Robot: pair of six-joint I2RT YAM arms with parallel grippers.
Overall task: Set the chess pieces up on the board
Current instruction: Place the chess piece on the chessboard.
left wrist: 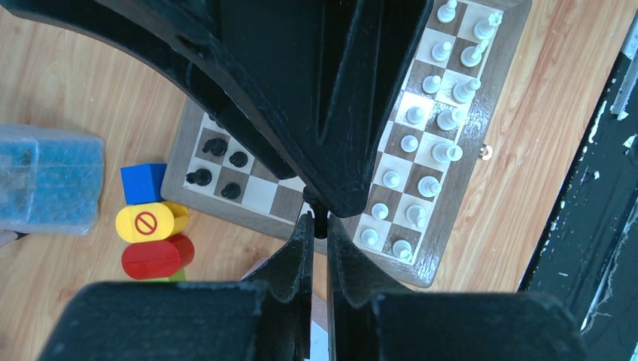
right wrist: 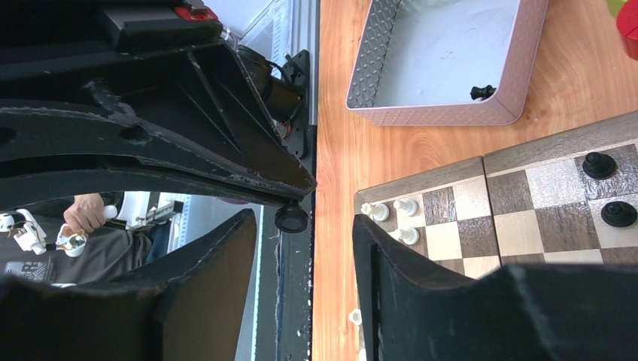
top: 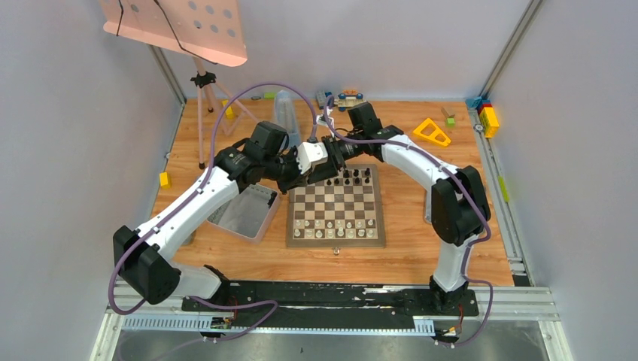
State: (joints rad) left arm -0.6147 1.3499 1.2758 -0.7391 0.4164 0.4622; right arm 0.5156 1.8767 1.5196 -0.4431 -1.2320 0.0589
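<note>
Left gripper [left wrist: 320, 228] pinches rounded black piece [right wrist: 292, 218]; checkered wooden board [top: 335, 201]

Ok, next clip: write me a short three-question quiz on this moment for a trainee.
1. In the right wrist view, how many pieces show inside the grey tray? A none, B one, C five.
2. True or false: the left claw stands wide open.
3. Which colour fills two full rows at the near edge of the board?

Key
1. B: a lone black piece lies by the tray wall.
2. False: it is shut on the held black piece, while the right claw is open.
3. The white pieces.
</note>
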